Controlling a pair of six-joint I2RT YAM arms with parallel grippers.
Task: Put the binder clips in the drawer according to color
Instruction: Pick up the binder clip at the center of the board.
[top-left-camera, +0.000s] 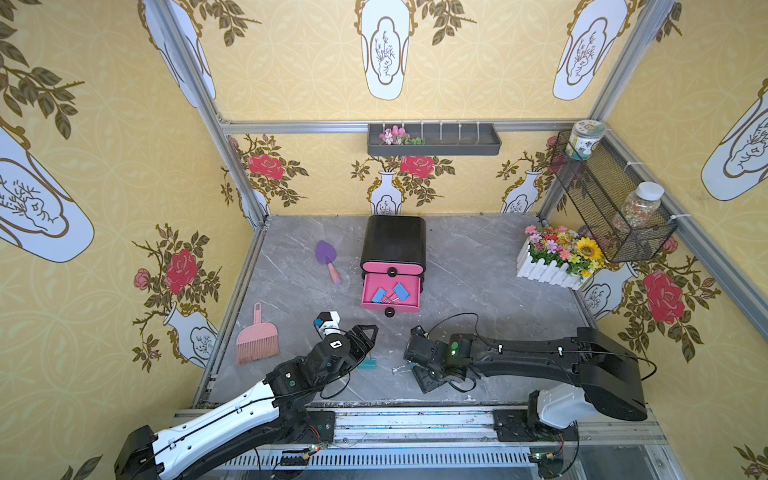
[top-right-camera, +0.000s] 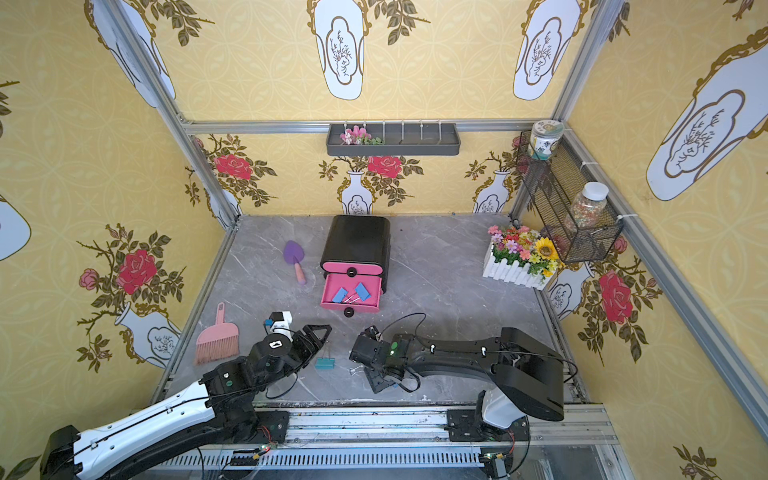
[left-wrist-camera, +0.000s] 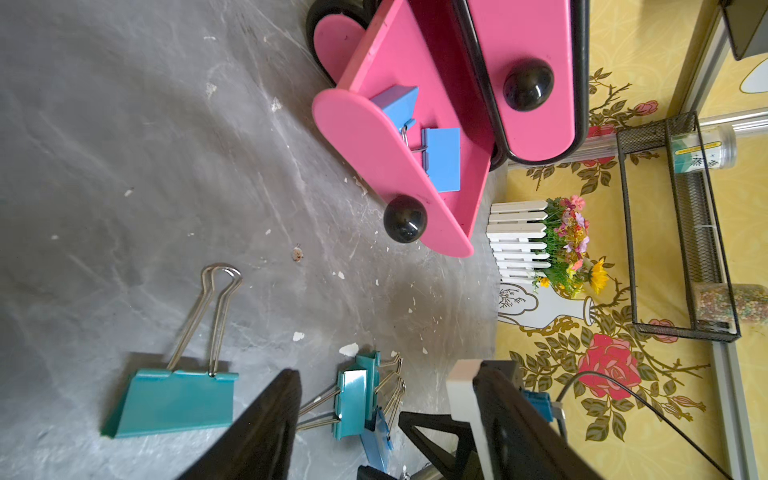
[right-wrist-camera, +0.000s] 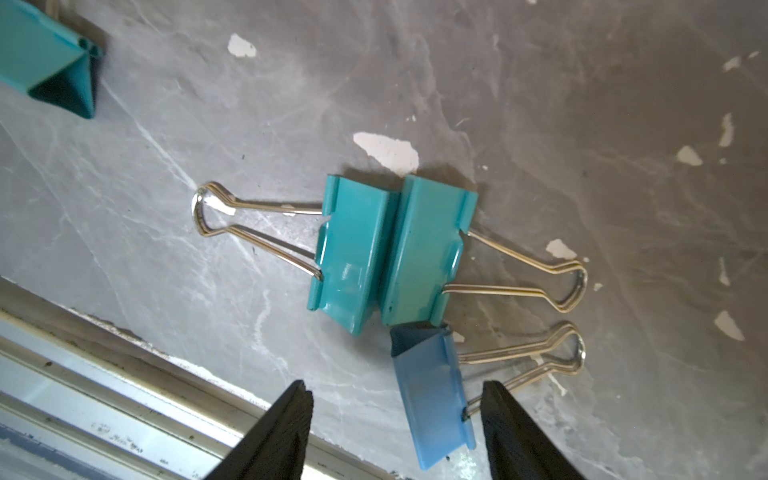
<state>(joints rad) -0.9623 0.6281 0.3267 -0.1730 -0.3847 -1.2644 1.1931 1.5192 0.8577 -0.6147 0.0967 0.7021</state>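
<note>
Clip (right-wrist-camera: 432, 399), blue, between the parted right fingers (right-wrist-camera: 519, 436).

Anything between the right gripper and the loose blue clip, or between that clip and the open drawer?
Two teal clips, between the blue clip and the drawer. The open right gripper straddles the blue clip; a teal clip abuts its end. Past the teal clips, only bare table leads to the open drawer.

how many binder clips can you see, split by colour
teal clips: 3, all on the table
blue clips: 3, two in the open drawer, one on the table
yellow clips: 0 in view
total: 6
</note>
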